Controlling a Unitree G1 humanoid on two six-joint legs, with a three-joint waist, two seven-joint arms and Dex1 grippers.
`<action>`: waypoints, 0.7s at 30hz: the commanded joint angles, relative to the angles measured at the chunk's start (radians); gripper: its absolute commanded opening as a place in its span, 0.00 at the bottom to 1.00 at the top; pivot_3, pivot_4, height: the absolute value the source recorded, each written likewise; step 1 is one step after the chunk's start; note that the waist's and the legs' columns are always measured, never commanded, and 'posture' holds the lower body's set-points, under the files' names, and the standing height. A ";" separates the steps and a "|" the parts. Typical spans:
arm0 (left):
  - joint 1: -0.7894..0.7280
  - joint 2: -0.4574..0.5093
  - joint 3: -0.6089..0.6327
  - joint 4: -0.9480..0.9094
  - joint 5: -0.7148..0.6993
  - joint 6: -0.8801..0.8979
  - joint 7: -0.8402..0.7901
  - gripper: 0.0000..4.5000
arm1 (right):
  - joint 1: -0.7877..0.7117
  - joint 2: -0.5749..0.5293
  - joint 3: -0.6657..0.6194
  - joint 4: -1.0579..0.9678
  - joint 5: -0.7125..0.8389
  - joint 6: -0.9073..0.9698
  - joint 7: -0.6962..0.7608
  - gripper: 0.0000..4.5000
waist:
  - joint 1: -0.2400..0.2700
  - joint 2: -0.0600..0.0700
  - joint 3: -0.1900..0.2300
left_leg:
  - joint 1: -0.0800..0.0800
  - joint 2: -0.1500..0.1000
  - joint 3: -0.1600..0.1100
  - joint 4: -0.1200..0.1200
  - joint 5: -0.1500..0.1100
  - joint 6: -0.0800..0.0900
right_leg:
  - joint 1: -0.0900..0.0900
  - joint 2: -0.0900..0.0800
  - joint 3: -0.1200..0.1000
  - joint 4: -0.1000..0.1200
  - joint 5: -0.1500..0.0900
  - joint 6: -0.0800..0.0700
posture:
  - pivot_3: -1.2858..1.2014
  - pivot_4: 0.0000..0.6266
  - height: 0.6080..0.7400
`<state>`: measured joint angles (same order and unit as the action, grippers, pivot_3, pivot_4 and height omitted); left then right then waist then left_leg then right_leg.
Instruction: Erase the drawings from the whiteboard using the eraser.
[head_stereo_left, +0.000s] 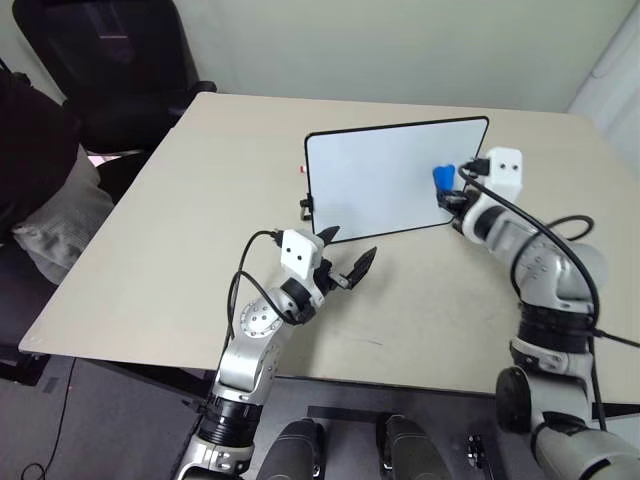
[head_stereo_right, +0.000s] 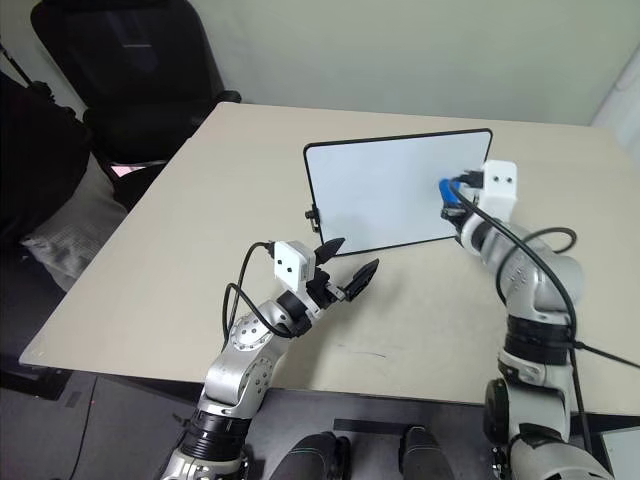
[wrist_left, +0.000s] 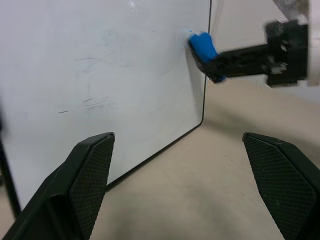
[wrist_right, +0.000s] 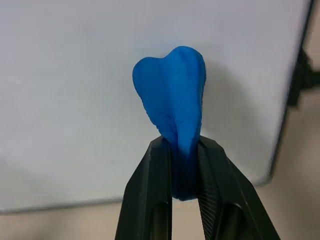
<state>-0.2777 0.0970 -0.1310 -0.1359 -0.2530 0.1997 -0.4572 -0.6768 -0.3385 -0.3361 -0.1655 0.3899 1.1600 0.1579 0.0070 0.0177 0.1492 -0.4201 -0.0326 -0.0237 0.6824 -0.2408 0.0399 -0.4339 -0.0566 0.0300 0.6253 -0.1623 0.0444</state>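
**Wiping the right edge of the whiteboard**

Near the right edge of the whiteboard (head_stereo_left: 385, 180), which stands propped upright on the tan table (head_stereo_left: 180, 220), our right gripper (wrist_right: 181, 150) is clamped on the blue eraser (wrist_right: 172, 95), squeezing it so hard that the soft block folds between the jaws. Its tip sits at, or just off, the white surface; we cannot tell whether it touches. Our left gripper (head_stereo_left: 348, 258) hovers low before the board's lower left part, jaws wide apart and empty. Of the drawings (wrist_left: 92, 102) we see only faint grey traces on the board's face in the left wrist view; no clear blue scribble shows. To do this step well, we judge we should press lightly, since the board could tip backward, and sweep the eraser leftward across those leftover marks with overlapping strokes.
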 joint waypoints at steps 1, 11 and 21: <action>-0.002 -0.007 -0.011 -0.032 0.002 -0.020 0.000 1.00 | 0.028 -0.072 -0.096 -0.133 0.038 0.116 -0.001 0.08 | 0.001 0.000 0.000 | 0.000 0.000 0.000 0.000 0.000 0.000 | 0.000 0.000 0.000 0.000 0.000 0.000 | 0.52 0.24 1.00; -0.017 -0.021 -0.012 0.008 -0.002 -0.027 -0.003 1.00 | 0.233 -0.264 -0.115 -0.257 0.092 0.387 0.104 0.08 | -0.003 0.000 0.000 | 0.000 0.000 0.000 -0.001 0.001 -0.001 | 0.000 0.000 0.001 0.000 -0.002 0.003 | 0.52 0.24 1.00; -0.046 -0.024 -0.005 0.054 -0.003 -0.041 -0.017 1.00 | 0.362 -0.273 -0.134 -0.310 0.069 0.224 0.148 0.72 | -0.003 0.000 0.000 | 0.000 -0.001 0.001 0.000 0.003 0.003 | 0.002 0.000 0.002 0.000 -0.001 0.009 | 0.52 0.24 1.00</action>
<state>-0.3076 0.0767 -0.1359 -0.0688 -0.2532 0.1868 -0.4621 -0.3239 -0.5921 -0.4429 -0.4396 0.4715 1.4664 0.2909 0.0037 0.0173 0.1494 -0.4197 -0.0336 -0.0232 0.6825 -0.2375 0.0430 -0.4320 -0.0565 0.0320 0.6254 -0.1635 0.0537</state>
